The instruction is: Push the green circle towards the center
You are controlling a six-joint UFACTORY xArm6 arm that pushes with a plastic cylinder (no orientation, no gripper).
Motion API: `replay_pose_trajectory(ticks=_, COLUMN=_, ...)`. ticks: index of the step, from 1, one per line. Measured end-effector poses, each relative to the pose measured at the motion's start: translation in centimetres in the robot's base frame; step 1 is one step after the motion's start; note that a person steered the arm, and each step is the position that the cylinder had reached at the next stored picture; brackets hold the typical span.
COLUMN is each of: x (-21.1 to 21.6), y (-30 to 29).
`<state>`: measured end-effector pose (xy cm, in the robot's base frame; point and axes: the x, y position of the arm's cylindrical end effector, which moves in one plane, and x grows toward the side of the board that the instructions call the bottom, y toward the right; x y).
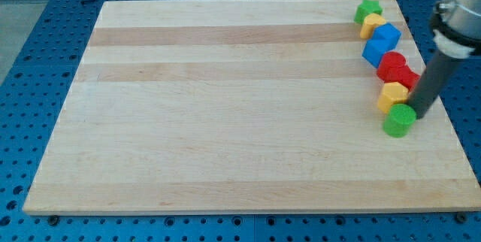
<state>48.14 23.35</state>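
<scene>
green circle [399,120] sits near the wooden board's [225,107] right edge, well off from the board's centre, at the bottom end of a ragged line of blocks. just above it, touching, a yellow block [392,95]; above that two red blocks [396,69] pressed together, then two blue blocks [381,43], another yellow block [371,24] and a green star [368,9] near the board's top right corner. my tip [421,113] is just right of the green circle, touching or nearly so — contact is hard to tell. no pincer on this arm — just the dark rod, leaning up to the view's right.
</scene>
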Motion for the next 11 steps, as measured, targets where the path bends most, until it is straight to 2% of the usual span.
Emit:
replay_pose_trajectory(ticks=2, x=-0.9, y=0.6)
replay_pose_trajectory(ticks=5, x=3.0, y=-0.1)
replay_pose_trajectory(ticks=9, x=3.4, y=-21.3)
replay_pose_trajectory(ticks=10, x=1.3, y=-19.3)
replay_pose_trajectory(ticks=11, x=1.2, y=-15.3)
